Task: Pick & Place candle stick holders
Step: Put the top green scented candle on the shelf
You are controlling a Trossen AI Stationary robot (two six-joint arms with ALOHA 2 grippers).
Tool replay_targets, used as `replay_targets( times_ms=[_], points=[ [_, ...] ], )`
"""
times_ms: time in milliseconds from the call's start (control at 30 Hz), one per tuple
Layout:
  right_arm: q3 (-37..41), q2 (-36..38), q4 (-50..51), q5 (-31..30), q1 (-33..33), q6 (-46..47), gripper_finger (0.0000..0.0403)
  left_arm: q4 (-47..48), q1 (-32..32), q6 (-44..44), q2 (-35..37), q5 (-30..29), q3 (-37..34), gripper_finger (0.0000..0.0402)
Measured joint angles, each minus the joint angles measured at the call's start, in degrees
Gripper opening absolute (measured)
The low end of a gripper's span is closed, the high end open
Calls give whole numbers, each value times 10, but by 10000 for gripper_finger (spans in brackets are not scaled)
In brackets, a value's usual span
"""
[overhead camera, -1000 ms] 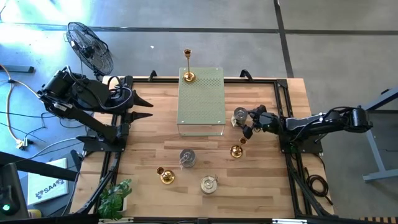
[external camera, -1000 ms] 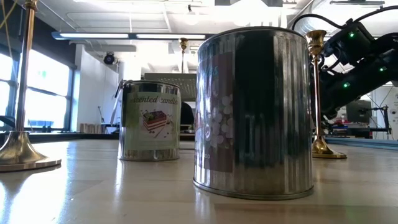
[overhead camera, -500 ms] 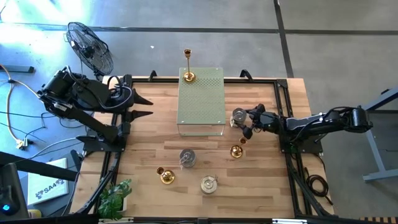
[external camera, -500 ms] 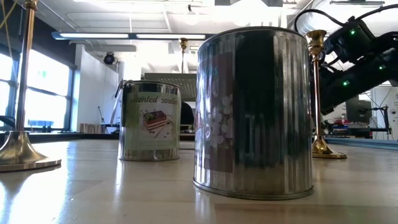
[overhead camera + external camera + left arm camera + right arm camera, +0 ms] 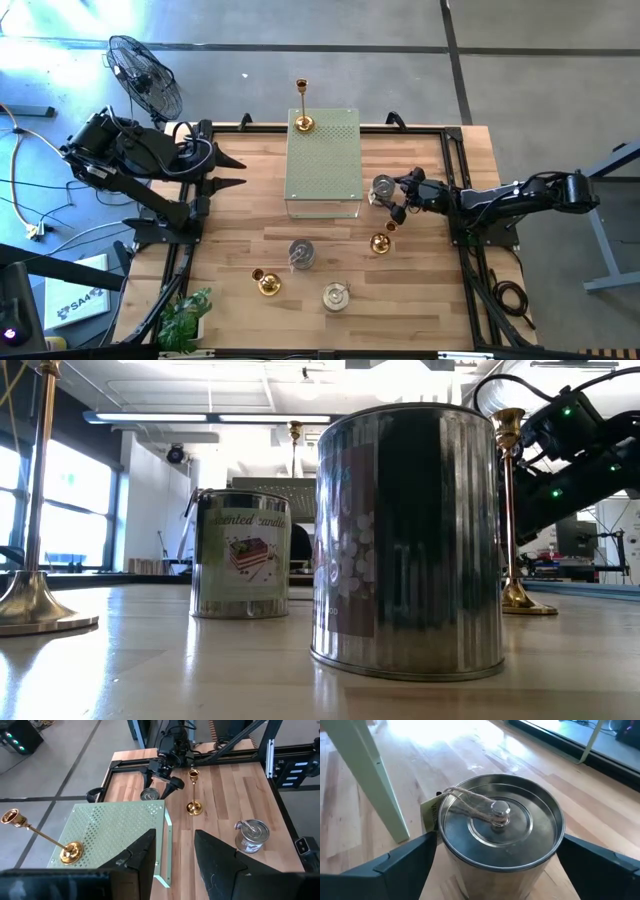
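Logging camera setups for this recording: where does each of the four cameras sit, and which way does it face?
High view: overhead, looking straight down; both arms show.
Low view: at tabletop height, facing a silver tin; a dark arm at the right edge.
Left wrist view: over the green box, facing the right gripper; own fingers at the bottom.
Right wrist view: right gripper open around a lidded tin.
Shared: that tin in the high view.

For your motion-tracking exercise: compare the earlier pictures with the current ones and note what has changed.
The right gripper crept toward the green box, its open fingers now flanking the silver tin beside the perforated box, not yet gripping. The left gripper and the other holders stayed put.
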State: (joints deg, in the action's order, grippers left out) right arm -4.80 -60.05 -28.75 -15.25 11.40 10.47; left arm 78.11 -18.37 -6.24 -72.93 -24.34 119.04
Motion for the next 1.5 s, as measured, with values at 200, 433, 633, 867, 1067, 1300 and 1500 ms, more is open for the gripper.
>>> replay_targets(
  times_ms=[200, 433, 633, 867, 1067, 1300, 1500],
  points=[
    [0, 0, 1, 21, 0, -4, 397, 0, 0, 0, 0, 0, 0, 131],
    [0, 0, 1, 21, 0, -4, 397, 0, 0, 0, 0, 7, 0, 131],
    [0, 0, 2, 21, 0, -4, 397, 0, 0, 0, 0, 10, 0, 131],
    [0, 0, 2, 22, 0, -2, 397, 0, 0, 0, 0, 10, 0, 131],
    [0, 0, 2, 41, 0, -4, 397, 6, 0, 0, 0, 10, 0, 131],
    [0, 0, 2, 52, 0, -4, 397, 8, 0, -3, 1, 9, -15, 131],
    [0, 0, 2, 52, 0, -3, 397, 9, 0, -6, 0, 8, -47, 131]
  ],
)
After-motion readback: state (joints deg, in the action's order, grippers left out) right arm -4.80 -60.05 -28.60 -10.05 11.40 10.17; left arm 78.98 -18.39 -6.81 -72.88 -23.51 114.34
